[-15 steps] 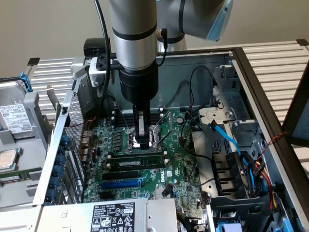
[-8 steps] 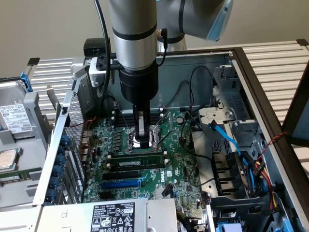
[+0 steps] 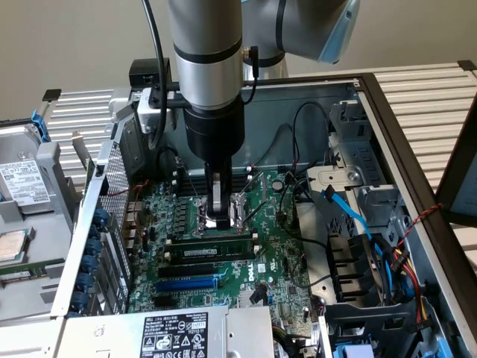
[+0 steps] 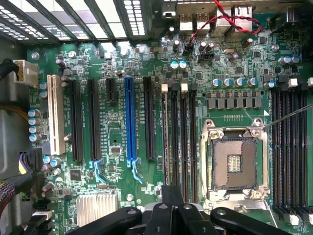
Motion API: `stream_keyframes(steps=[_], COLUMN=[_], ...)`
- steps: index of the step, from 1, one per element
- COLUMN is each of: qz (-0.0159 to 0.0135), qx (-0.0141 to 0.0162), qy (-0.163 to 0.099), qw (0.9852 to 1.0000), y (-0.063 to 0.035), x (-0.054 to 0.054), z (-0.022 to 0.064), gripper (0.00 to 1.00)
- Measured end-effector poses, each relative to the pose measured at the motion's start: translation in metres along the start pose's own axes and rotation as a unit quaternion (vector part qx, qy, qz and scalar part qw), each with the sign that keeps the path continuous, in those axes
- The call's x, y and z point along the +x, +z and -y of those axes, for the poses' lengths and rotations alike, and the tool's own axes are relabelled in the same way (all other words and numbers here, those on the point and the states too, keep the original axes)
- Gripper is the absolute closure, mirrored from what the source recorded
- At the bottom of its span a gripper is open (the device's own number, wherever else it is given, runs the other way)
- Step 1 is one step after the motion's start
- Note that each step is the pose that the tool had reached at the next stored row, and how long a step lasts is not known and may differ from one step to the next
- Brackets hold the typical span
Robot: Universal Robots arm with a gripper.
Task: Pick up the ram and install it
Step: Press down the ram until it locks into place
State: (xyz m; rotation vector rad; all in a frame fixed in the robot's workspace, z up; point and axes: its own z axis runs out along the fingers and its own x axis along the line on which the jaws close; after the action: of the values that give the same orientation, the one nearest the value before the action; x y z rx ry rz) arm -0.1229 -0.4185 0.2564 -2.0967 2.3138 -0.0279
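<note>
1. Ram [image 3: 209,246]: the dark green stick with its small white label stands on edge along one of the long memory slots on the motherboard [image 3: 276,253], inside the open computer case [image 3: 387,119].
2. White clips sit at both ends of the stick, one toward the exterior view's left [image 3: 168,240] and one toward its right [image 3: 256,237].
3. My gripper [image 3: 220,218] hangs straight down over the board, its tip just above the top edge of the ram, about halfway along the stick. I cannot tell whether the tip touches it.
4. My fingers are drawn together into one narrow bar, and nothing is held between them.
5. In the wrist view my fingertips [image 4: 172,196] meet over the near end of the memory slots [image 4: 188,142]. From there I cannot tell the ram apart from the slots.
6. The bare processor socket [image 4: 234,159] with its metal frame lies just beside those slots.
7. On the slots' other side run black expansion slots, a blue slot [image 4: 129,120] and a white slot [image 4: 55,115]. A finned silver heatsink [image 4: 95,208] sits near them.
8. A blue cable [image 3: 346,212] curves across the drive bay at the exterior view's right.
9. A hard drive [image 3: 22,183] rests outside the case at the exterior view's left.
</note>
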Motion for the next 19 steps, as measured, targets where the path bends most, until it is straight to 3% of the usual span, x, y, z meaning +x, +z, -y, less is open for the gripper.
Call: stream_keyframes(steps=[4,8,14,19], qz=[0.0023,0.0021,0.0018,0.0014], qx=[-0.0002,-0.0002,-0.0001,-0.0001], qy=[0.026,0.051,0.052,0.035], qw=[0.9997,0.9987,0.9987,0.9994], y=[0.0058,0.0086,0.0102,0.0117], x=[0.000,0.000,-0.001,-0.001], z=[0.0000,0.0003,0.0061,0.0062], gripper=[0.90,0.90,0.90,0.90])
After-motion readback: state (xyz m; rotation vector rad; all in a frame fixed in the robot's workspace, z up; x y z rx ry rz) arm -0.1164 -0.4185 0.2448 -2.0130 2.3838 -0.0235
